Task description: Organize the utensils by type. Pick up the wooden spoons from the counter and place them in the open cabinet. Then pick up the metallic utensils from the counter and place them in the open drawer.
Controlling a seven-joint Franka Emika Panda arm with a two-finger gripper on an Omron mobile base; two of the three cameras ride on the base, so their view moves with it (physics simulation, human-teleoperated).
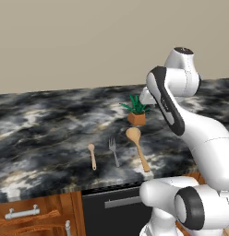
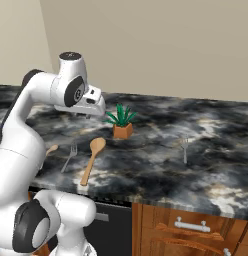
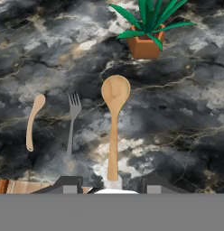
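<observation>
Lying handle-first toward the half-open, empty gripper (image 3: pixel 112 187), the large wooden spoon (image 3: pixel 114 122) is seen with 2 neighbours alongside.

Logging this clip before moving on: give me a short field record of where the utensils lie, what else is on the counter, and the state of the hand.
large wooden spoon: flat on the counter, handle toward the front edge, directly ahead of the hand
small wooden spoon: flat on the counter, beyond the fork on the far side from the large spoon
fork: between the two spoons, touching neither
second metal utensil: lies apart, off to the right
potted plant: upright behind the large spoon's bowl
hand: above the counter, jaws apart, holding nothing
task progress: no utensil moved off the counter yet
</observation>
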